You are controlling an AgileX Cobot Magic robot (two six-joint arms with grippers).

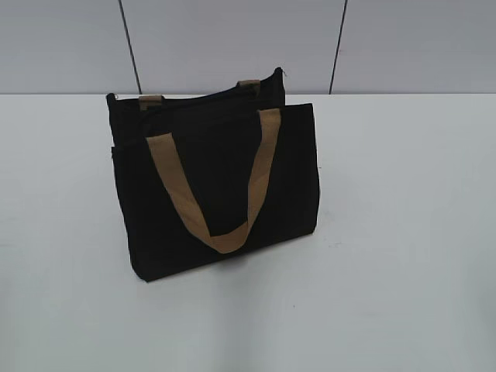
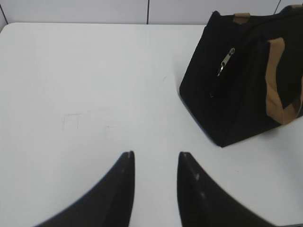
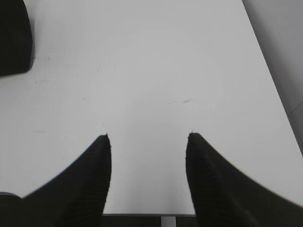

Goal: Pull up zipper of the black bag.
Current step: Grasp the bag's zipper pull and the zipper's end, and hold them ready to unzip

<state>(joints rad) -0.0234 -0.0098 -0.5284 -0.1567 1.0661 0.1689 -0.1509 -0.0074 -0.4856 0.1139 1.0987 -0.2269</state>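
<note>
The black bag (image 1: 221, 186) stands upright on the white table, with a tan loop handle (image 1: 217, 194) hanging down its front. In the left wrist view the black bag (image 2: 236, 90) is at the upper right, and the silver pull tab of the zipper (image 2: 225, 61) hangs on its end face below the top edge. My left gripper (image 2: 156, 153) is open and empty over bare table, well short of the bag. My right gripper (image 3: 149, 136) is open and empty; a corner of the black bag (image 3: 14, 38) shows at the top left of the right wrist view. Neither gripper shows in the exterior view.
The white table (image 1: 403, 232) spreads all around the bag. A grey panelled wall (image 1: 232, 39) stands behind it. The table's near edge (image 3: 151, 215) lies just under my right gripper, and its right edge (image 3: 274, 80) runs along the right of that view.
</note>
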